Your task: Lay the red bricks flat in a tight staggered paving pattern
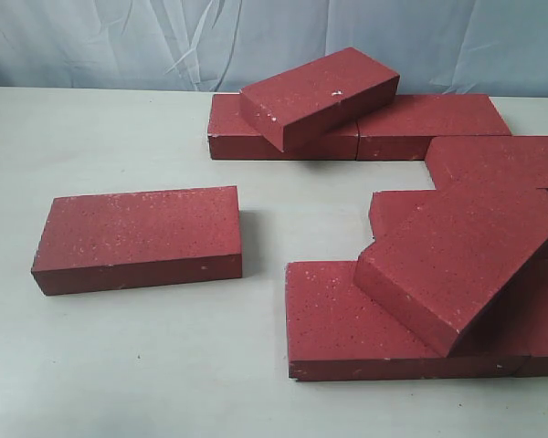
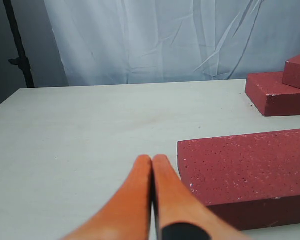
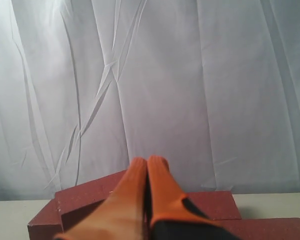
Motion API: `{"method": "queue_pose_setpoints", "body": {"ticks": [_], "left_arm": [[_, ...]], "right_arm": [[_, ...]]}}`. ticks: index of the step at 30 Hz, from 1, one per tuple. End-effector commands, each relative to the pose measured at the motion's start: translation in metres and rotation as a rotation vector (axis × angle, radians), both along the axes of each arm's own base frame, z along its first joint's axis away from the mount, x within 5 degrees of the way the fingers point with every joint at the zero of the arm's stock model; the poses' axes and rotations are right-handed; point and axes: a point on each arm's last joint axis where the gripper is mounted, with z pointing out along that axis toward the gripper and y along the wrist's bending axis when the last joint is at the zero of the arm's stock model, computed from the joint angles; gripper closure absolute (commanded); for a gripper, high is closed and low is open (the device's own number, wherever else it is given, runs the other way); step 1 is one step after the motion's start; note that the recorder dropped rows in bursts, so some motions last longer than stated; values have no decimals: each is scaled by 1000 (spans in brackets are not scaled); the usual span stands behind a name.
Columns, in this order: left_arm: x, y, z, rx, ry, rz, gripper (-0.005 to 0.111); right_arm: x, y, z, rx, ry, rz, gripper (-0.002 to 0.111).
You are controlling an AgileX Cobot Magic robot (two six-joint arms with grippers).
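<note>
On the pale counter (image 1: 119,365) a lone brick (image 1: 139,235) lies flat on the left of the exterior view, well apart from the rest. At the back, before a creased white curtain (image 1: 100,41), two back bricks (image 1: 436,123) lie flat end to end and touching. Another brick (image 1: 318,96) rests askew across them over their joint, lying flat. On the right is a loose heap. A front brick (image 1: 333,324) lies flat nearest the camera, and a leaning brick (image 1: 461,246) sits slanted on top of it with its lower corner on the front brick's face. Further bricks (image 1: 498,160) lie behind and beneath, partly hidden, so their number cannot be told. The left claw (image 2: 152,161) is fully closed, its orange fingers (image 2: 132,195) pressed together with nothing between them. It is raised over the counter, clear of the lone brick, which lies ahead of it to the right. The right claw (image 3: 147,161) is likewise closed and empty, its fingers meeting tip to tip. It is raised above a group of red bricks (image 3: 85,200), one lying over another, and faces the curtain.
</note>
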Motion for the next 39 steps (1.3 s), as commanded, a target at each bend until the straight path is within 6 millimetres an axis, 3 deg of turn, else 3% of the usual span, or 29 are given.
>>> {"method": "queue_pose_setpoints", "body": {"ticks": [1,39], "left_arm": [[0,0,-1,-7,-8,2,107],[0,0,-1,-7,-8,2,107]], "right_arm": [[2,0,11,-21,-4,-6,109],[2,1,4,-32,83,5,109]]}}
